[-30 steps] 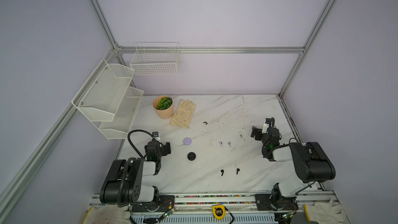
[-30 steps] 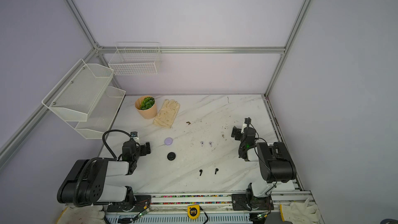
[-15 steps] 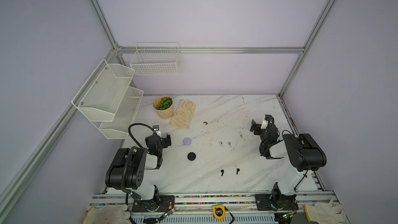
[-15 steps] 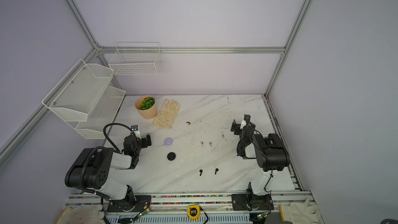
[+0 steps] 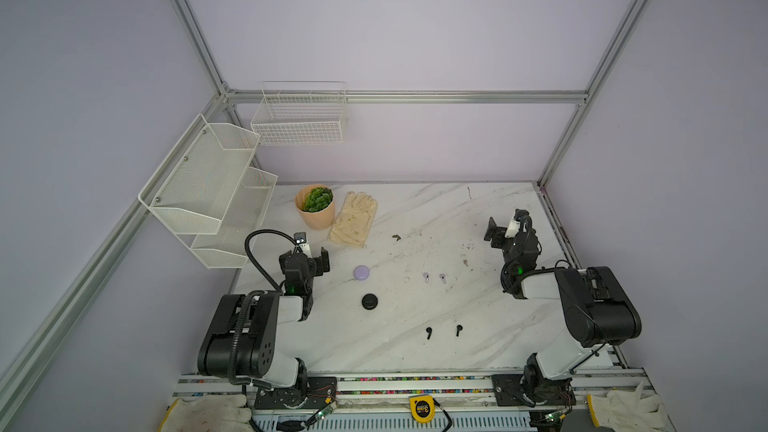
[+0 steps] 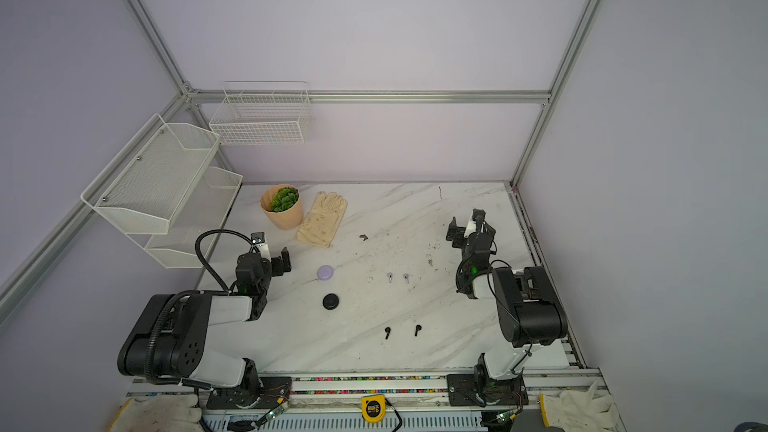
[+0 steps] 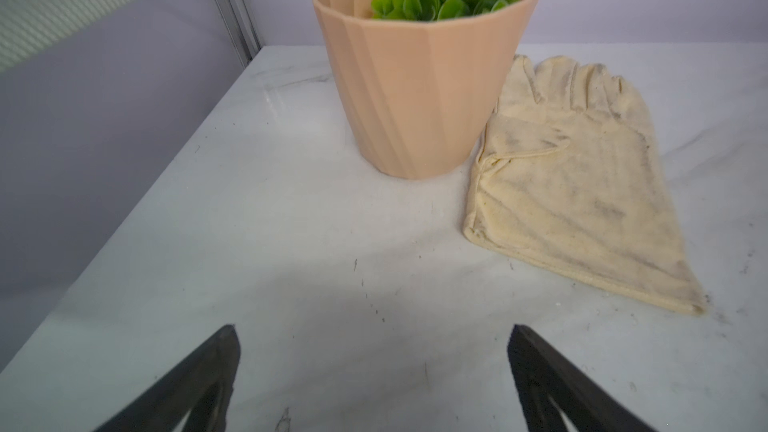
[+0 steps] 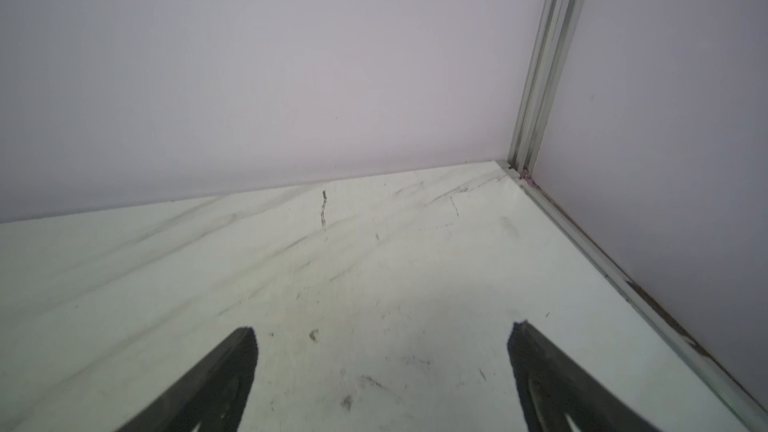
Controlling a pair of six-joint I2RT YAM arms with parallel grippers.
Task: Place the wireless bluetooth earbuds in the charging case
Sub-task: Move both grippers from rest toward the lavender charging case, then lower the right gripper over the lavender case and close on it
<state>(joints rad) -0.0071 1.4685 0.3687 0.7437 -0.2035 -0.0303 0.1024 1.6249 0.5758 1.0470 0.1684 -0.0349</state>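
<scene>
**A:** From both top views, which step is in hand?

**B:** The very start, I'd judge. Nothing is picked up. The two lilac earbuds (image 5: pixel 426 277) lie side by side about mid-table (image 5: pixel 436 209). The two black earbuds (image 5: pixel 429 332) lie nearer the near edge. The left gripper (image 5: pixel 312 251) hangs by the left edge with its jaws spread and nothing between them. The right gripper (image 5: pixel 506 224) is just as wide and bare by the right edge, well apart from every bud.

**A:** And the containers?

**B:** The lilac charging case (image 6: pixel 325 273) and the black charging case (image 6: pixel 331 301) sit left of the middle. Both look lidded, so their insides are hidden. The flowerpot (image 6: pixel 282 211) near the far left corner holds a green plant (image 6: pixel 284 199). The wire basket (image 6: pixel 262 118) and the mesh shelf (image 6: pixel 153 184) on the walls show nothing in them.

**A:** The left wrist view?

**B:** Its open jaws frame bare marble. Beyond them stands the flowerpot (image 7: pixel 415 89), with a cream glove (image 7: pixel 573 193) just beside it. No earbud or case shows there.

**A:** The right wrist view?

**B:** Splayed jaws again, facing the far right corner of the table (image 8: pixel 374 251). No earbud or case shows here either.

**A:** So what does the next move call for?

**B:** Likely a turn inward. One arm would open and steady a case, and the other would take a fine pinch on a matching bud.
</scene>
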